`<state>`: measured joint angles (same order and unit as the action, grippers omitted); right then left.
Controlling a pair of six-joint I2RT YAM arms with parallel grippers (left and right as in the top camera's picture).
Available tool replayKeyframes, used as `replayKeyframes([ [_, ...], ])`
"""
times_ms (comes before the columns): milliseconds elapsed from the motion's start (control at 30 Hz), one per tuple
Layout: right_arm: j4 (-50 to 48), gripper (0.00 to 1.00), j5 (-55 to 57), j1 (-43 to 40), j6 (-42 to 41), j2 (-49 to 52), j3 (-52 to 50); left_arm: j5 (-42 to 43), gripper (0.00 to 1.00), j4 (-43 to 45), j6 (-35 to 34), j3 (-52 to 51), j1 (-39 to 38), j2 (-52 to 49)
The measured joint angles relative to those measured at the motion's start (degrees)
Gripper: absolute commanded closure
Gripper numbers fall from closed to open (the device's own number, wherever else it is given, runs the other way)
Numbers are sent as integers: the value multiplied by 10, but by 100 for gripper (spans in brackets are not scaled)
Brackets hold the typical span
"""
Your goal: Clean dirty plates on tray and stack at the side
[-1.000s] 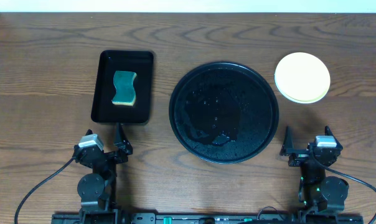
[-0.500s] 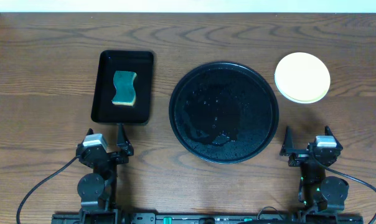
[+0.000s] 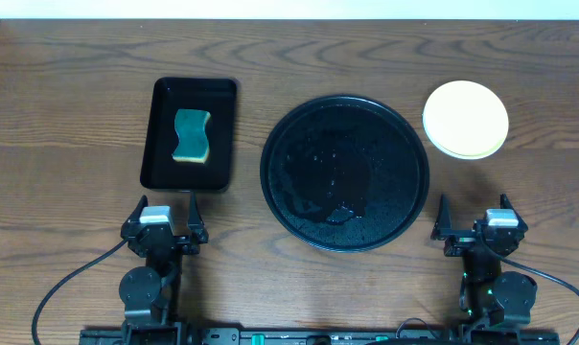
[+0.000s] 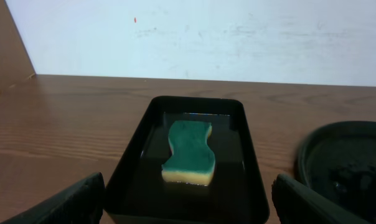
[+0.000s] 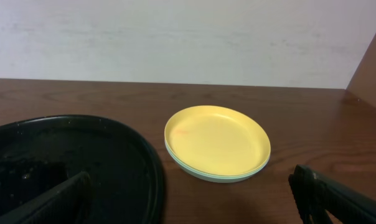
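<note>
The plates (image 3: 465,118) are stacked at the back right of the table, beside the tray. The pale yellow one is on top, with mint-green rims under it in the right wrist view (image 5: 216,142). The round black tray (image 3: 345,172) sits mid-table, wet, with nothing on it; its edge shows in both wrist views (image 5: 82,155) (image 4: 343,155). My left gripper (image 3: 167,207) (image 4: 188,205) stands open near the front edge, facing the small tray. My right gripper (image 3: 474,211) (image 5: 191,205) stands open at the front right, short of the plates. Neither holds anything.
A rectangular black tray (image 3: 160,163) (image 4: 250,155) at the left holds a green-and-yellow sponge (image 3: 192,135) (image 4: 188,152). A pale wall runs along the table's far edge. Cables trail from both grippers at the front.
My left gripper has turned and shifted slightly right, so it now faces the rectangular tray squarely. The right arm, plates and tray have not moved.
</note>
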<state>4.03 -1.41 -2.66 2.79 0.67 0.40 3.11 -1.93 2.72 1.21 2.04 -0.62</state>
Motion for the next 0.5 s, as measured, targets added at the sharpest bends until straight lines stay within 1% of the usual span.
replayKeyframes([
  [500, 0, 1, 0, 0, 0, 0, 0, 0, 14, 0, 4, 0, -3, 0],
])
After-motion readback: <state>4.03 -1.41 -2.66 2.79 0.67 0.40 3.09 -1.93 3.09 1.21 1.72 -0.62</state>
